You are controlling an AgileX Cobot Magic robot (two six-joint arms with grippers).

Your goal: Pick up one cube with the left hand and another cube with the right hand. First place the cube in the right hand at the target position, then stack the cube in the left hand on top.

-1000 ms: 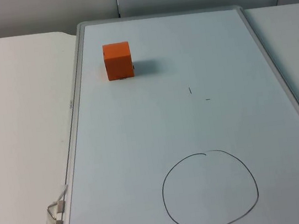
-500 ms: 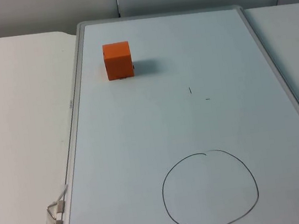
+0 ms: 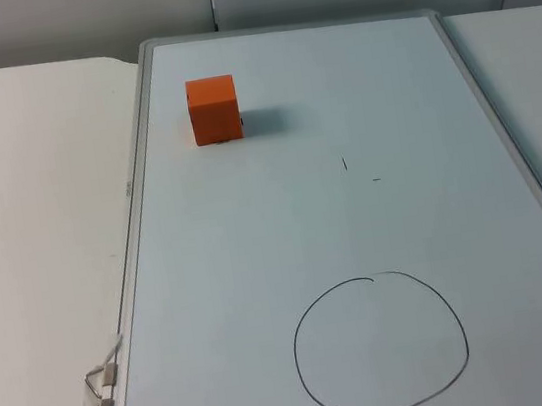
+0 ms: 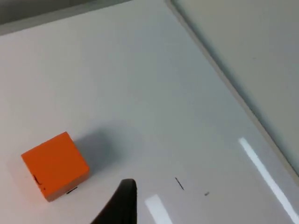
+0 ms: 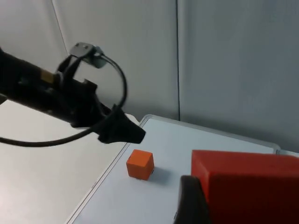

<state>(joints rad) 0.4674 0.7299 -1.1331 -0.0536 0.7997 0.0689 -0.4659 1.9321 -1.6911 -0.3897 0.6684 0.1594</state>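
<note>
An orange cube (image 3: 213, 109) is sitting on the whiteboard (image 3: 356, 231), close to the board's far left corner and just inside its left edge, casting a shadow toward the middle of the board. A hand-drawn circle (image 3: 380, 345) is lying near the board's near edge, well apart from that cube. Two small pen marks (image 3: 344, 163) are showing between them. Metal clips (image 3: 97, 399) are gripping the board's left edge near its near corner.

The left gripper (image 5: 122, 129) is hanging in the air above and just beside the orange cube, apart from it, over the board's far left corner; I cannot tell how its fingers are standing.

The right gripper (image 5: 196, 205) is holding a red cube (image 5: 247, 186) raised off the board, one black finger pressing against its side.
</note>
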